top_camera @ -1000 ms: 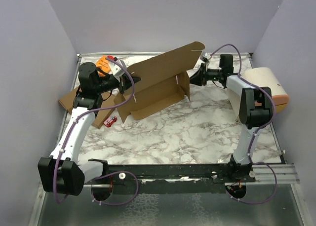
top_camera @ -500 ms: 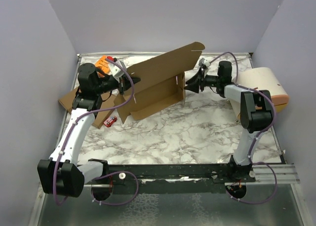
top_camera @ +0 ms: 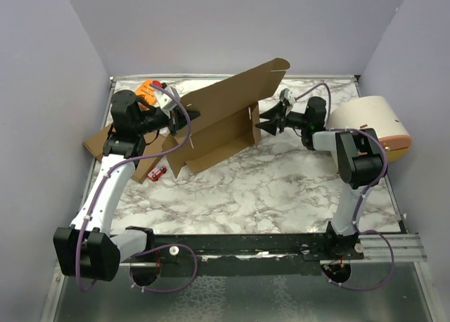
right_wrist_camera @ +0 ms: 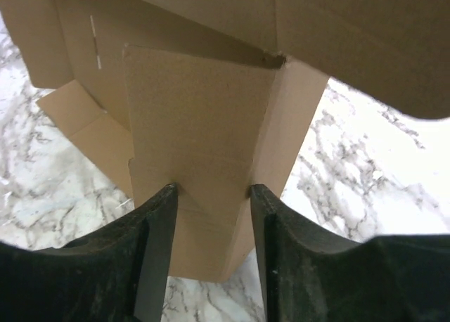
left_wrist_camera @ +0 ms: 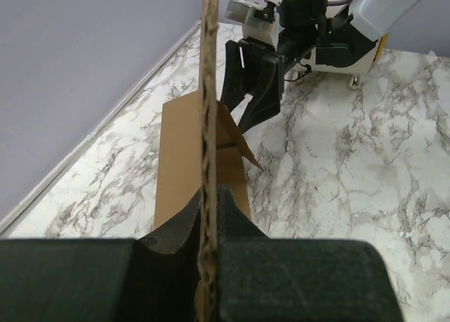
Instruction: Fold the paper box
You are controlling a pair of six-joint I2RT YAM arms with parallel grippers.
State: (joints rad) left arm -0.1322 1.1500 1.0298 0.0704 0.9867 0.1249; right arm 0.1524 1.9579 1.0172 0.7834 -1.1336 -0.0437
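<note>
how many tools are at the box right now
2: left tool shut on the left edge of the paper box; right tool open at its right end flap. Neither hidden.

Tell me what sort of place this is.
Probably a robot lab cell: plain lavender walls enclose a marble-patterned table, and two arms are bolted to a black rail at its near edge.

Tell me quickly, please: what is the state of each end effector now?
Left end effector: closed, holding an edge of the large brown cardboard box sheet.
Right end effector: open, holding nothing, facing a flap of that sheet.
</note>
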